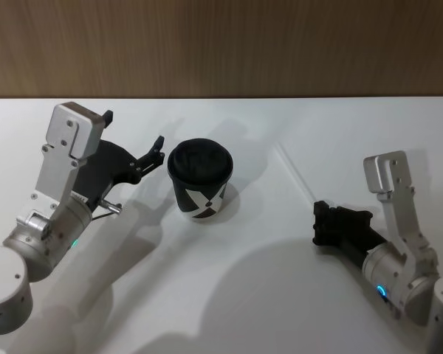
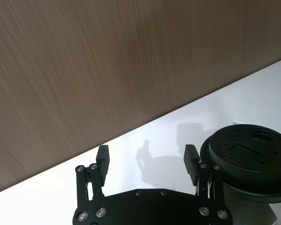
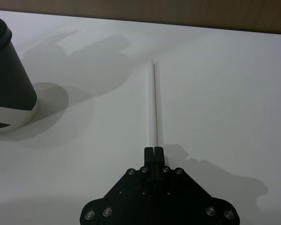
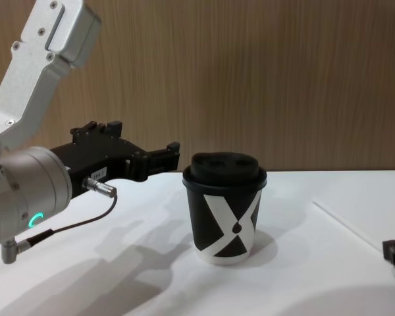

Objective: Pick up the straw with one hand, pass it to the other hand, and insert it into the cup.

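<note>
The black cup (image 1: pixel 199 182) with the white X and domed lid stands upright mid-table, also in the chest view (image 4: pixel 225 210). The thin white straw (image 1: pixel 295 172) lies on the table to its right, running away from my right gripper (image 1: pixel 321 215). In the right wrist view the straw (image 3: pixel 154 103) ends exactly at the fingertips of the right gripper (image 3: pixel 154 151), which is shut on its near end, low at the table. My left gripper (image 1: pixel 133 130) hovers open just left of the cup's lid, nothing between its fingers (image 2: pixel 102 157).
A wood-panelled wall (image 4: pixel 283 79) rises behind the table's far edge. The white tabletop (image 1: pixel 280 295) stretches bare in front of the cup and between the arms. A thin black cable (image 4: pixel 72 227) hangs from the left wrist.
</note>
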Controlling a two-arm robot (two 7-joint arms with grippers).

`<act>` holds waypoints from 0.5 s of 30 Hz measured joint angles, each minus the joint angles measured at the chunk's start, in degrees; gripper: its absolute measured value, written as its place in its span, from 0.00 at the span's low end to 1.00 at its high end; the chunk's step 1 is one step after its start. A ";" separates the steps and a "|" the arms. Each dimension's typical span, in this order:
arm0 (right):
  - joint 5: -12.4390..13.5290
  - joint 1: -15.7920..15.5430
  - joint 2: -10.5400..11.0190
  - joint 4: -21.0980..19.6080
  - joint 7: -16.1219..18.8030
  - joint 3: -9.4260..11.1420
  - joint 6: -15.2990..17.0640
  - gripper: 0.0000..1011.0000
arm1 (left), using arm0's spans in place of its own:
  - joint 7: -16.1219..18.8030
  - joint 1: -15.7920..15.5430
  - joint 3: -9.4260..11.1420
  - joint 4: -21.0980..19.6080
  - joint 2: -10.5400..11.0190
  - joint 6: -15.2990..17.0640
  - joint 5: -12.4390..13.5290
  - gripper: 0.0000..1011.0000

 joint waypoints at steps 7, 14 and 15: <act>-0.44 0.42 -0.72 -0.29 -0.46 1.02 -2.70 0.01 | 0.00 0.00 0.00 0.00 0.00 0.00 0.00 0.99; -0.83 1.44 -0.91 -1.03 0.00 1.64 -6.01 0.01 | 0.00 0.00 0.00 0.00 0.00 0.00 0.00 0.99; -0.88 1.61 -0.91 -1.13 0.10 1.70 -6.37 0.01 | 0.00 0.00 0.00 0.00 0.00 0.00 0.00 0.99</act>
